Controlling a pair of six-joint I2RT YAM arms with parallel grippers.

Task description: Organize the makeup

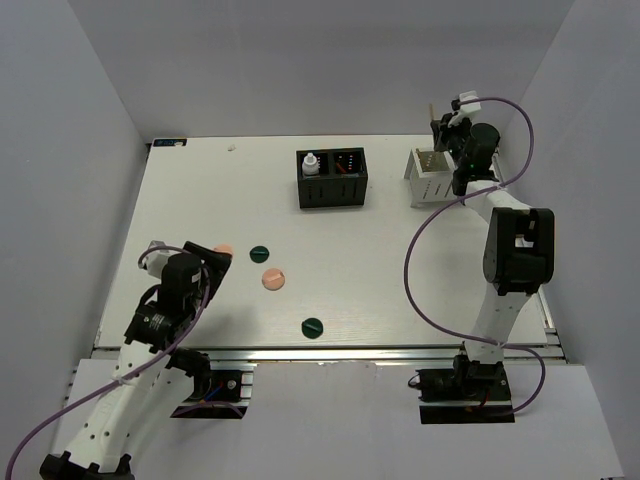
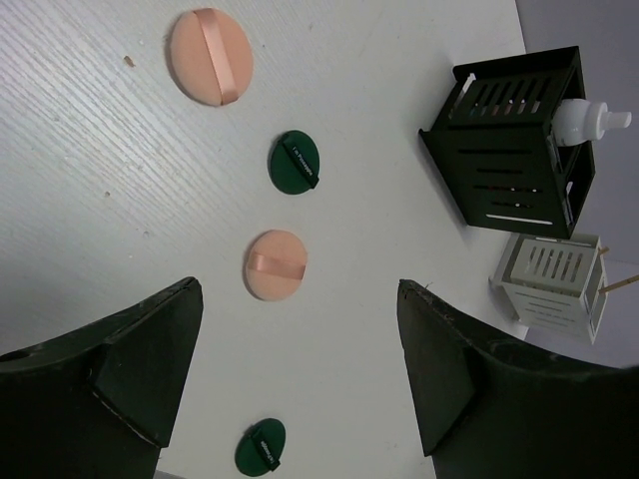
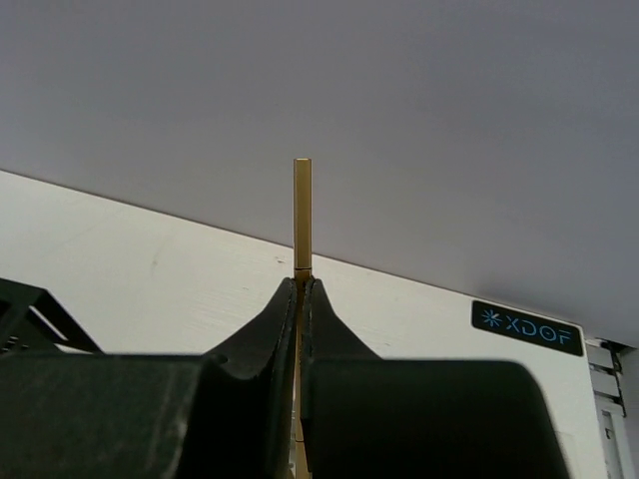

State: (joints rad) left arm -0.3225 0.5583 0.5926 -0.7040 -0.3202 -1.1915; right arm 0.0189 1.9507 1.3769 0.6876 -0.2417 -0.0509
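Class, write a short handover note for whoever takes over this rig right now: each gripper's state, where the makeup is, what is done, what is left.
Left gripper: fingers open, empty, above the loose discs.
Right gripper: fingers shut on a tan stick, over the white slotted box.
Done: white bottle and pencils stand in the black box.
Left: pink discs and dark green discs lie on the table; the held stick is not yet released.
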